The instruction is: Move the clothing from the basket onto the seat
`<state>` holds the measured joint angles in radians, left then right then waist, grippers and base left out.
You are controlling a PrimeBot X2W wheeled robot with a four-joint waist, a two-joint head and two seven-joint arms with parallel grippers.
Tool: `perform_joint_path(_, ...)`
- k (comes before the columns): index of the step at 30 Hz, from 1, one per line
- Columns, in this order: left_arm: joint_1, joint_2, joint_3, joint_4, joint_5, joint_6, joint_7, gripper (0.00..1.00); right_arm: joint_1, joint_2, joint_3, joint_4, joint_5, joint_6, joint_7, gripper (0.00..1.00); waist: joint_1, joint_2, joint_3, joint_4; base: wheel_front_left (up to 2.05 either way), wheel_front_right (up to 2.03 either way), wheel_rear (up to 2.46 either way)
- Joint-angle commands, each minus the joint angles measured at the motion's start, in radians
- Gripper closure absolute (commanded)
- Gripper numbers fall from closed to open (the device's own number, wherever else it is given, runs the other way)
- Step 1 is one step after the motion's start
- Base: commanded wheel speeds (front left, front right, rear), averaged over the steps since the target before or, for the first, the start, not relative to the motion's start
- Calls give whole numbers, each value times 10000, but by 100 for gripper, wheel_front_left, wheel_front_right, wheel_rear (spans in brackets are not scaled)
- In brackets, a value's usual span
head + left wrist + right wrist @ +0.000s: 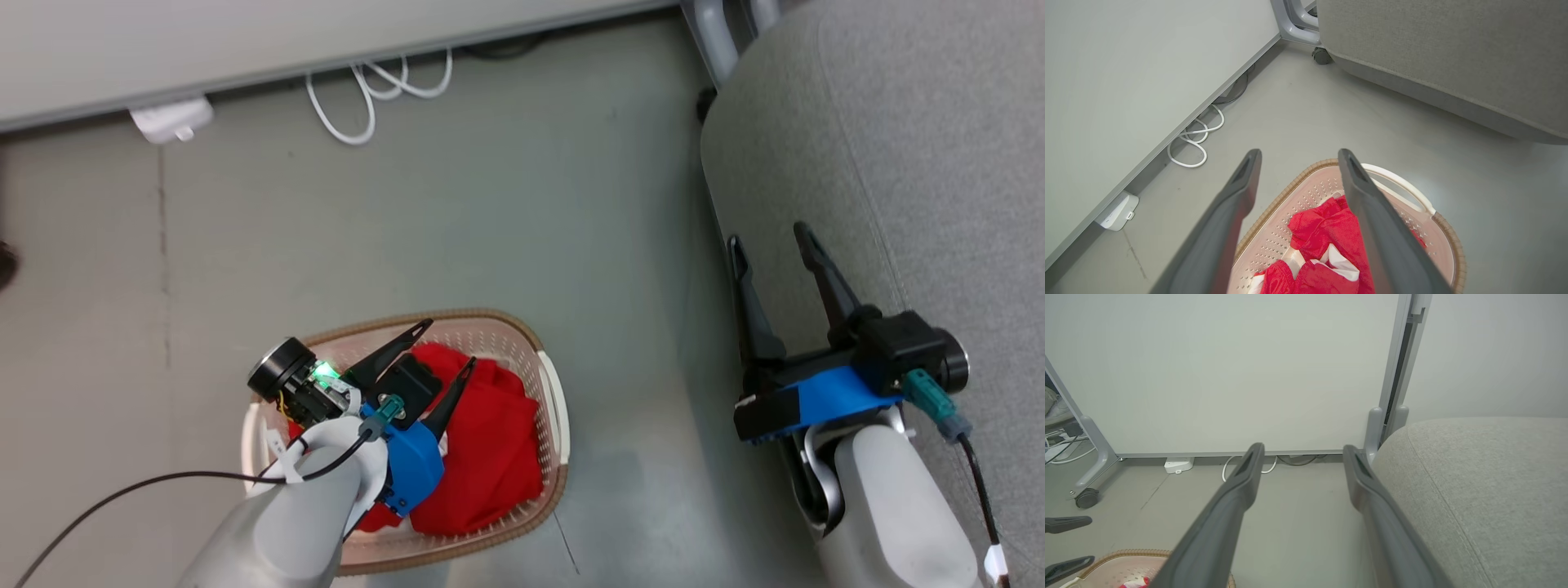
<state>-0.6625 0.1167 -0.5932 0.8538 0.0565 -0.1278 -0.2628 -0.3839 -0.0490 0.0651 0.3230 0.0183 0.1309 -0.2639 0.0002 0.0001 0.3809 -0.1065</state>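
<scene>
The bright red clothing (490,457) lies bunched inside the cream perforated basket (549,384) on the floor; white trim shows on the clothing (1327,241) in the left wrist view. My left gripper (448,343) hovers open above the basket (1412,196), its fingers spread over the red fabric, holding nothing. My right gripper (767,237) is open and empty at the left edge of the light-grey seat (922,163). The seat (1486,490) fills the right of the right wrist view, and the basket's rim (1126,555) shows at that view's lower left.
A white panel wall runs along the back, with a looped white cable (367,90) and a white power strip (171,121) on the floor at its foot. A grey caster leg (1090,486) stands at the left. Bare grey floor (490,220) separates basket and seat.
</scene>
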Motion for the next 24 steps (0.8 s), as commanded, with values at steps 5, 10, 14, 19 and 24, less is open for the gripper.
perform_joint_path(5,-942,214,-1251,1420,-311,-23,-31,0,-692,-21,47,-258,84,-3,-11,0,-2,-1,1733,-567,0,0,0)
perform_joint_path(10,-1534,313,-2116,2699,-643,-15,-31,0,-1095,-20,117,-463,146,-3,-11,0,-2,-1,2656,-720,0,0,0)
perform_joint_path(14,-1904,364,-2616,3498,-817,-16,23,0,-1372,-20,80,-599,122,-5,-11,0,-2,-1,3290,-755,0,0,0)
perform_joint_path(19,-2331,440,-2964,3980,-968,-16,167,0,-1692,-21,34,-762,66,-5,-11,0,-2,-1,4044,-762,0,0,0)
perform_joint_path(24,-2787,538,-3205,4173,-912,2,350,0,-1978,-21,-79,-966,-40,-3,-11,0,-2,-1,4750,-685,0,0,0)
